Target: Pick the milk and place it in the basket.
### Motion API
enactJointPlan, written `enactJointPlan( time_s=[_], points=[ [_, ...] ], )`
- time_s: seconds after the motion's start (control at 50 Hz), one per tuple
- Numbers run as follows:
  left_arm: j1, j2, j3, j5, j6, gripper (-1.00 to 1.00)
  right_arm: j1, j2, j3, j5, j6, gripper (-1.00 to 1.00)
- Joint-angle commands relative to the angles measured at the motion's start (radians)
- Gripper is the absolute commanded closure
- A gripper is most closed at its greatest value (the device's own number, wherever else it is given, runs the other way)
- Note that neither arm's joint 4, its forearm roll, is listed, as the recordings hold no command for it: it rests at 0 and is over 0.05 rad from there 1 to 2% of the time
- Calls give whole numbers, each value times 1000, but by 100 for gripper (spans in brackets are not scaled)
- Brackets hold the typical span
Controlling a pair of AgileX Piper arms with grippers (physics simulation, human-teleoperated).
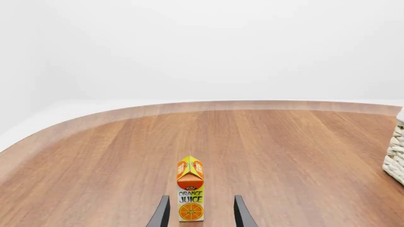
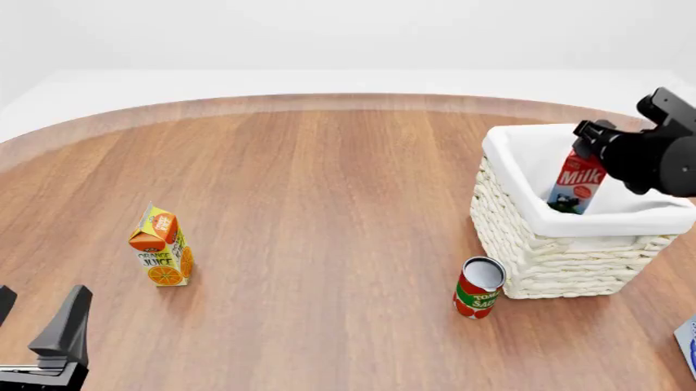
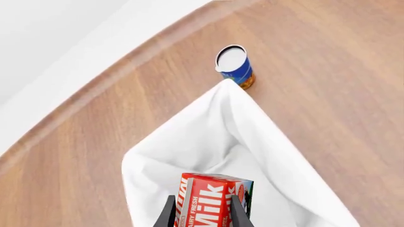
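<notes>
The milk (image 2: 578,182), a red carton with white lettering, hangs tilted with its lower part inside the basket (image 2: 555,265), a whitish wicker box with a white liner. My right gripper (image 2: 588,148) is shut on the carton's top. In the right wrist view the fingers flank the milk (image 3: 211,201) above the white liner (image 3: 189,146), with the gripper (image 3: 203,213) closed on it. My left gripper (image 2: 38,319) is open and empty at the near left, also seen in the left wrist view (image 1: 202,215).
An orange juice carton (image 2: 161,248) stands on the left of the wooden table (image 2: 326,204), ahead of the left gripper (image 1: 190,191). A red tomato can (image 2: 477,287) stands just in front of the basket. A blue can (image 3: 235,66) stands beside the basket's corner.
</notes>
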Motion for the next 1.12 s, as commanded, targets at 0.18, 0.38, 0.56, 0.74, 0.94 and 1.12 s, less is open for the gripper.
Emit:
enactJointPlan(
  time_s=[0.18, 0.38, 0.56, 0.74, 0.94, 1.12],
  points=[
    [0, -2, 0, 2, 0, -100, -8, 38, -20, -29, 13, 100],
    [0, 15, 2, -16, 1, -100, -13, 46, -17, -39, 10, 100],
    [0, 16, 1, -18, 0, -100, -15, 20, -12, -32, 13, -100],
    [0, 6, 0, -6, 0, -100, -32, -73, -3, 0, -20, -100],
    [0, 5, 0, -4, 0, -100, -18, -202, 6, 56, -23, -100],
    [0, -4, -2, 5, 0, -100, -12, -277, 15, 90, -30, -100]
  ],
)
